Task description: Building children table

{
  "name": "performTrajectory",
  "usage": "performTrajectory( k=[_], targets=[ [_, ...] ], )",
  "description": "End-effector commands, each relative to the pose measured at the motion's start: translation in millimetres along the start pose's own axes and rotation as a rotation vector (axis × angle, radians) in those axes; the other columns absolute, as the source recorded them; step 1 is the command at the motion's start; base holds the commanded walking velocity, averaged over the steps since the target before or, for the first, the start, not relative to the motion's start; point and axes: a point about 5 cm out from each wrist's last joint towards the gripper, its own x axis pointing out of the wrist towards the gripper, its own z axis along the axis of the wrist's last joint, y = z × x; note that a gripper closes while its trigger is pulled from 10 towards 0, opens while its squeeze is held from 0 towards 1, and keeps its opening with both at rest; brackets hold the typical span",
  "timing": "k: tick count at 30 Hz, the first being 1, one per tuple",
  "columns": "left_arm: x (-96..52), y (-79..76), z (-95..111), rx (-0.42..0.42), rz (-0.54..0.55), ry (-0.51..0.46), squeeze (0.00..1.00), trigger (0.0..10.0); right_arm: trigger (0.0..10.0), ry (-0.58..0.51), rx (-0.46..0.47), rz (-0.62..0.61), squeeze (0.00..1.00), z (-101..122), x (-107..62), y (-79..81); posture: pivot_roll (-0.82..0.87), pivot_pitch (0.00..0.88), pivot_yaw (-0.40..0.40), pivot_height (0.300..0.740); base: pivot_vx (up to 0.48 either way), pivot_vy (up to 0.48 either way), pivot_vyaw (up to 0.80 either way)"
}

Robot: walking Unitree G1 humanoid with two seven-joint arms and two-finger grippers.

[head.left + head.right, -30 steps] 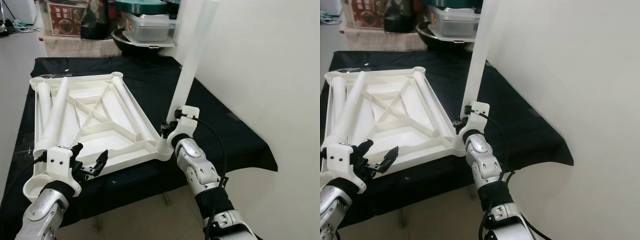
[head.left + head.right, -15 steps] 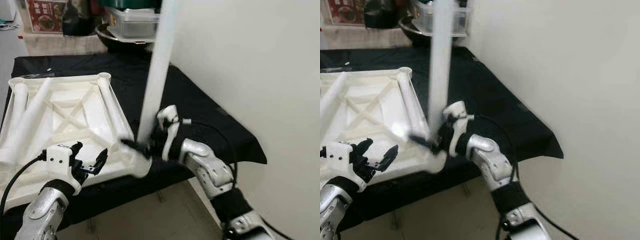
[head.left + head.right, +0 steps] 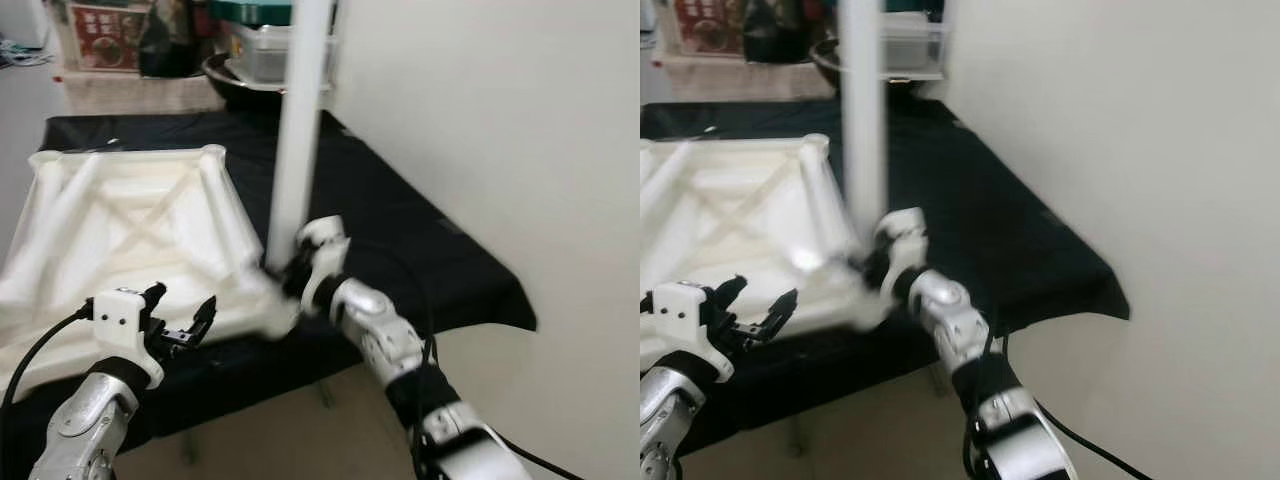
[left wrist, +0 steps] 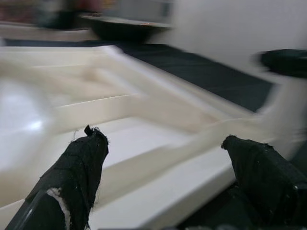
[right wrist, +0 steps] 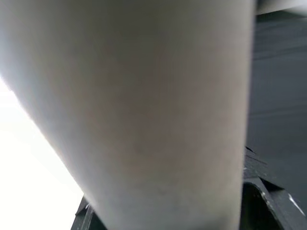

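Observation:
A white plastic tabletop (image 3: 130,230) lies upside down on a black-covered table (image 3: 400,230), ribs facing up, with loose white legs along its left side. One white leg (image 3: 298,110) stands upright at the tabletop's near right corner. My right gripper (image 3: 288,272) is shut on the foot of that leg (image 5: 144,115). My left gripper (image 3: 180,322) is open at the tabletop's near edge (image 4: 158,191), nothing between its fingers (image 4: 76,172).
A white wall (image 3: 500,120) rises close on the right. Behind the table stand a dark bowl, a clear lidded box (image 3: 262,50) and a red carton (image 3: 105,35). Bare floor lies below the table's front edge.
The camera has shifted. My right gripper has swung the standing leg from a lean toward upright and moved left with the corner. The left gripper has stayed open at the near edge.

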Motion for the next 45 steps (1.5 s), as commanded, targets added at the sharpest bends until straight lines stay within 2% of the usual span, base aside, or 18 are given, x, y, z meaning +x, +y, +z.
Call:
performTrajectory(
  k=[1,4,6,8,9,14,15,17,19,21,27,28,29,35,36,38,42,45],
  targets=[
    [0.6,-0.8,-1.9,-0.001,-0.013,0.014,0.00,10.0,0.0,0.169,-0.064,-0.191,0.00,-35.1,-10.1,-27.1,0.20,0.000,-0.143,0.740,0.000,0.000,0.00],
    [0.2,-0.5,-2.2,0.000,-0.012,0.016,0.00,10.0,0.0,0.172,-0.088,-0.229,0.00,-38.9,-15.0,-23.4,0.20,0.000,-0.140,0.740,0.000,0.000,0.00],
    [-0.1,0.0,-2.4,0.001,-0.012,0.017,0.00,10.0,10.0,0.179,-0.033,-0.082,0.00,-41.8,-12.3,4.2,0.20,0.000,-0.137,0.740,0.000,0.000,0.00],
    [0.0,0.0,-2.3,0.002,-0.013,0.018,0.00,10.0,10.0,0.128,0.005,-0.003,0.00,-34.8,-11.1,11.7,0.20,0.000,-0.137,0.740,0.000,0.000,0.00],
    [0.0,0.1,-2.6,0.002,-0.013,0.018,0.00,10.0,10.0,0.075,0.037,0.038,1.00,-27.7,-9.8,15.7,0.20,0.000,-0.139,0.740,0.000,0.000,0.00],
    [0.1,0.2,-3.3,0.001,-0.013,0.019,0.00,10.0,10.0,-0.011,0.098,0.210,1.00,-10.6,-7.0,28.4,0.20,0.000,-0.140,0.740,0.000,0.000,0.00],
    [0.1,0.2,-3.3,0.001,-0.012,0.019,0.00,10.0,10.0,-0.015,0.128,0.341,0.00,-5.6,-8.8,35.8,0.20,0.000,-0.140,0.740,0.000,0.000,0.00],
    [-0.1,0.5,-3.3,0.001,-0.012,0.018,0.00,10.0,10.0,-0.055,0.077,0.711,0.00,5.9,-27.1,51.3,0.20,0.000,-0.140,0.740,0.000,0.000,0.00],
    [-0.1,0.5,-3.3,0.001,-0.012,0.018,0.00,10.0,10.0,-0.055,0.077,0.711,0.00,5.9,-27.1,51.3,0.20,0.000,-0.140,0.740,0.000,0.000,0.00],
    [0.1,0.5,-3.3,0.000,-0.012,0.017,0.00,10.0,10.0,-0.050,-0.021,0.923,0.00,3.5,-42.4,57.9,0.20,0.000,-0.145,0.740,0.000,0.000,0.00],
    [0.4,0.3,-3.1,0.001,-0.009,0.014,0.00,10.0,10.0,-0.042,-0.046,0.926,0.00,-3.4,-40.5,60.7,0.21,0.000,-0.152,0.740,0.000,0.000,0.00],
    [0.4,0.1,-2.9,0.001,-0.006,0.013,0.00,10.0,0.5,-0.058,-0.027,0.915,0.00,-3.3,-38.4,62.9,0.22,0.000,-0.155,0.740,0.000,0.000,0.00],
    [0.4,0.1,-2.9,0.001,-0.006,0.013,0.00,10.0,0.5,-0.058,-0.027,0.915,0.00,-3.3,-38.4,62.9,0.22,0.000,-0.155,0.740,0.000,0.000,0.00],
    [0.0,0.0,-2.7,0.000,0.000,0.010,0.00,10.0,0.0,-0.023,0.006,0.649,0.00,-8.7,-17.5,54.8,0.22,0.000,-0.155,0.740,0.000,0.000,0.00],
    [0.0,0.1,-2.4,0.000,-0.001,0.010,0.00,10.0,0.0,0.024,0.005,0.483,0.00,-12.8,-9.0,44.2,0.21,0.000,-0.150,0.740,0.000,0.000,0.00],
    [0.5,-0.4,-1.8,-0.002,-0.005,0.008,0.00,10.0,0.0,0.160,0.051,-0.090,0.00,-31.9,-3.0,-6.6,0.21,0.000,-0.149,0.740,0.000,0.000,0.00],
    [0.7,-0.6,-1.6,-0.002,-0.006,0.007,0.00,10.0,0.0,0.204,0.048,-0.304,0.00,-39.6,-9.3,-24.1,0.21,0.000,-0.149,0.740,0.000,0.000,0.00],
    [0.7,-0.6,-1.7,-0.003,-0.005,0.007,0.00,10.0,0.0,0.191,0.044,-0.302,0.00,-38.2,-10.3,-19.1,0.20,0.000,-0.147,0.740,0.000,0.000,0.00]
  ],
)
